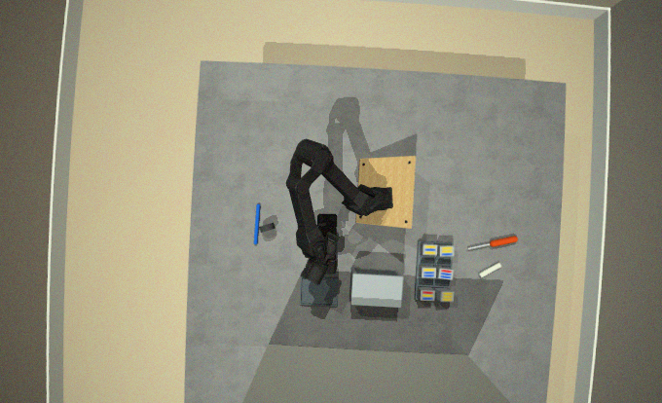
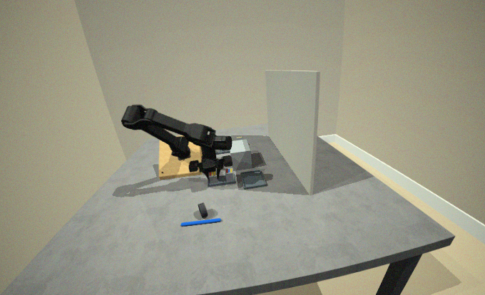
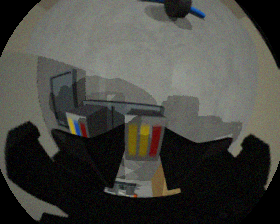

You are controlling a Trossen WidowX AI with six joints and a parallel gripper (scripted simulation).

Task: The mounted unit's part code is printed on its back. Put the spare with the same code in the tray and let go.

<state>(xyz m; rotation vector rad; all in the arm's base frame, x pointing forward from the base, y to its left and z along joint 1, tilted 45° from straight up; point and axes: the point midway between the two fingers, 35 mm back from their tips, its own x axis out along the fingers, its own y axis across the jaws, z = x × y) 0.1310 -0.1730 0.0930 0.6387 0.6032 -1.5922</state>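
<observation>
My gripper (image 2: 213, 177) (image 3: 141, 124) is shut on a spare with two yellow stripes and one red stripe. This striped spare (image 3: 144, 145) is at the low rack (image 2: 221, 184) (image 3: 123, 104); whether it touches the rack floor is hidden. A second spare (image 2: 230, 170) (image 3: 76, 125), with yellow, blue and red stripes, stands in the same rack. The dark shallow tray (image 1: 318, 298) (image 2: 254, 179) (image 3: 63, 100) lies beside that rack and looks empty. A larger rack (image 1: 417, 271) holds several striped spares. I cannot make out the mounted unit or the code on its back.
A pale grey box (image 1: 376, 289) (image 2: 241, 145) stands between the tray and the larger rack. A tall panel (image 2: 292, 128) stands upright near them. The arm's base is on a wooden board (image 1: 403, 190) (image 2: 170, 168). A blue rod (image 1: 257, 224) (image 2: 200, 222), screwdriver (image 1: 503, 241) and white block (image 1: 490, 270) lie around.
</observation>
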